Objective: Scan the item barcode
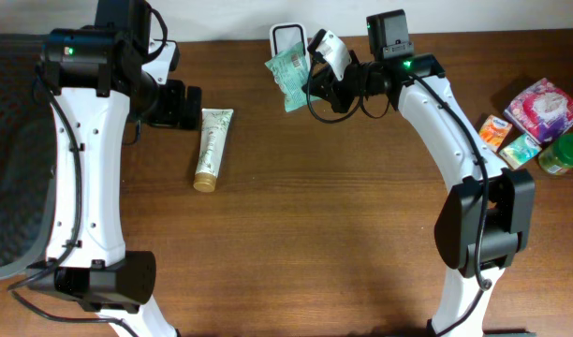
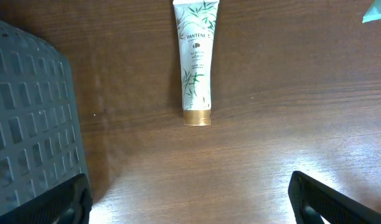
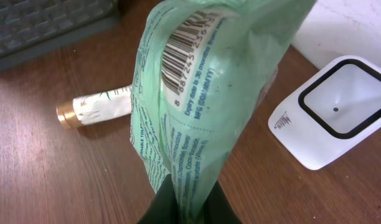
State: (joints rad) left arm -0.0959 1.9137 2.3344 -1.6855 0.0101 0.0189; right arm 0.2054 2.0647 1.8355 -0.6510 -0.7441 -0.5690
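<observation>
The right hand (image 3: 180, 198) is pinching one end of the green packet (image 1: 288, 73), its fingers pressed together on it. It is holding the packet above the worktop (image 1: 343, 215) at the far edge, just in front of the white scanner (image 1: 288, 36). The packet's long axis is running leftward out of the hand, with the barcode (image 3: 184, 43) sitting near the free end. The left hand (image 1: 186, 106) is hanging spread wide beside the far end of the tube (image 1: 212, 148).

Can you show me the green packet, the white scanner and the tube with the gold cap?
green packet (image 3: 197, 106): right wrist view, on its printed middle, under the barcode.
white scanner (image 3: 332, 112): right wrist view, on its window.
tube (image 2: 195, 62): left wrist view, on its leafy body.
</observation>
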